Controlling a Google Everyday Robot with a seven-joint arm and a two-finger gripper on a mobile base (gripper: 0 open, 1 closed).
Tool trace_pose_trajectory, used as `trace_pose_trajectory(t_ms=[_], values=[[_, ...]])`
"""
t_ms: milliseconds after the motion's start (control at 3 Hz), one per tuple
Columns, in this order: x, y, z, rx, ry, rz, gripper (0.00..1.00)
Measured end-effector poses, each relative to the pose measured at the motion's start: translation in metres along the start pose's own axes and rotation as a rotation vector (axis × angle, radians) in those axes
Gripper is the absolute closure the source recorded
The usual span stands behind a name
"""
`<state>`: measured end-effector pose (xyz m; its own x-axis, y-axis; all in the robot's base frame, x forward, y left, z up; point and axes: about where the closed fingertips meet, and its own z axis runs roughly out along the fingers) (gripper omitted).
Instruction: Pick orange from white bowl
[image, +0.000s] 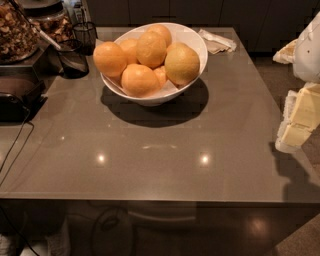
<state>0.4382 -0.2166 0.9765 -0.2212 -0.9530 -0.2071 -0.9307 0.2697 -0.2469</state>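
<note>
While the tool (299, 116) hangs beyond the right edge of the desk (160, 165), spread wide open, the orange (182, 64) sits heaped against brighter fruit (110, 59) in the white bowl (159, 98); a clumsy reach could roll neighbours out.

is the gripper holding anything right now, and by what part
Nothing that shows: the gripper is off to the right, apart from the bowl, and the orange lies in it.

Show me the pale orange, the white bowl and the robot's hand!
orange (182, 64): camera view, its dimpled front skin.
white bowl (200, 42): camera view, its right rim.
hand (299, 122): camera view, its yellowish end, at the table's right edge.
</note>
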Motion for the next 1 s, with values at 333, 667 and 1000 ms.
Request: trace_pose_trajectory(t_ms=[333, 667, 1000], values=[[0.000, 0.000, 0.000, 0.000, 0.000, 0.000, 0.00], [-0.007, -0.006, -0.003, -0.008, -0.009, 0.034, 0.00], [-0.021, -0.021, -0.004, -0.030, -0.005, 0.090, 0.00]])
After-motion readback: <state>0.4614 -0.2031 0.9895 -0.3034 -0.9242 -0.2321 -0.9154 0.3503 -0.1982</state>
